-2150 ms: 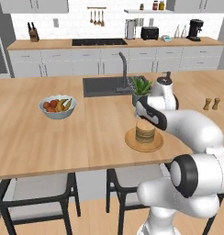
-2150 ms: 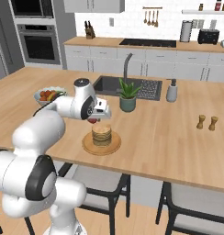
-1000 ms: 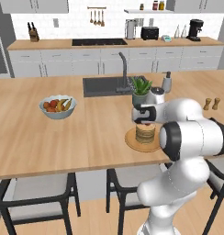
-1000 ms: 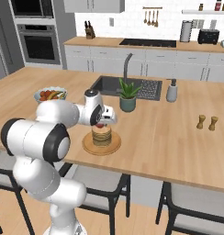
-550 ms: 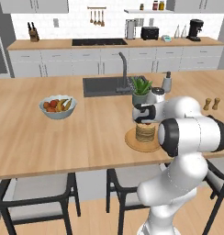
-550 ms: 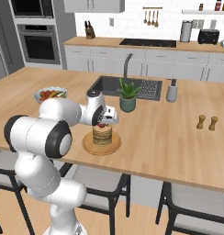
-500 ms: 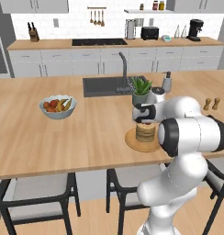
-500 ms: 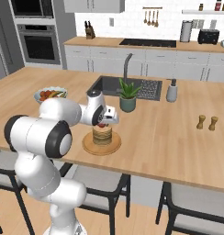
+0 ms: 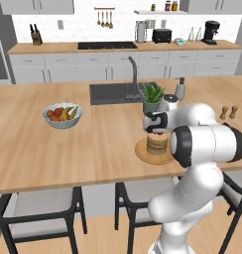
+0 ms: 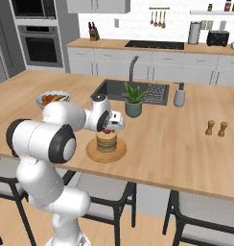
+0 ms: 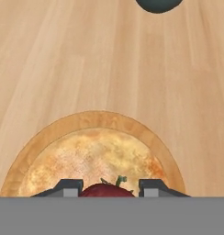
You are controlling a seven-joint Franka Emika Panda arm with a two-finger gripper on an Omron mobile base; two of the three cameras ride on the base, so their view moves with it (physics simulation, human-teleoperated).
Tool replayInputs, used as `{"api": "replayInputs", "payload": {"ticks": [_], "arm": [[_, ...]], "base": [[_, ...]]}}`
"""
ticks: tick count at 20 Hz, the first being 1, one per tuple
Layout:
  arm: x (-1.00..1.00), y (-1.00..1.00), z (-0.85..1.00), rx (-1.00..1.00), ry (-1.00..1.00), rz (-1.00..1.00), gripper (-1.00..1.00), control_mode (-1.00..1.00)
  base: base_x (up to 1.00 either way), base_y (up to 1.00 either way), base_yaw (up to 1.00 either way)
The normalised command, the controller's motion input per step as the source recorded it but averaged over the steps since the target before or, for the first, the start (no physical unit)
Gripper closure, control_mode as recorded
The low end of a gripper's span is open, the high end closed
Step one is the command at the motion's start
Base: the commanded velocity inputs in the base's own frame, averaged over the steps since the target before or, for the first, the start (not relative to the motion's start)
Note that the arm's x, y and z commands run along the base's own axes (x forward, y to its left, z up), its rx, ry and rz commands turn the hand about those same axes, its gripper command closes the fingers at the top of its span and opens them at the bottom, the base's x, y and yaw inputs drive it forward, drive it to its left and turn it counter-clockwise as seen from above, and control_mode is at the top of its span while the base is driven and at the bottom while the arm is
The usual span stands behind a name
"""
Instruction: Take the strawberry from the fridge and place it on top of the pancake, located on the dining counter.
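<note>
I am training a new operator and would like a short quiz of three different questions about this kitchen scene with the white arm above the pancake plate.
1. True or false: the gripper holds the tiny red strawberry between its fingers.
2. What lies directly below the strawberry?
A. the white bowl of mixed fruit
B. the stack of tan-brown pancakes on its round tan plate
C. the dark inset sink
3. Fill in: the plate stands on the light wooden ____ counter.

Key: 1 true; 2 B; 3 dining.
</note>
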Motion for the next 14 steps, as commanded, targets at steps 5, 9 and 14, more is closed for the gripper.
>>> {"api": "replayInputs", "payload": {"ticks": [5, 9, 14], "arm": [[0.02, 0.0, -0.34, 0.0, 0.01, 0.0, -1.0, -1.0], [-0.22, 0.0, -0.17, 0.0, -0.01, 0.0, -1.0, -1.0], [-0.28, 0.0, 0.0, 0.0, -0.01, 0.0, -1.0, -1.0]], "base": [[0.0, 0.0, 0.0], [0.0, 0.0, 0.0], [0.0, 0.0, 0.0]]}}
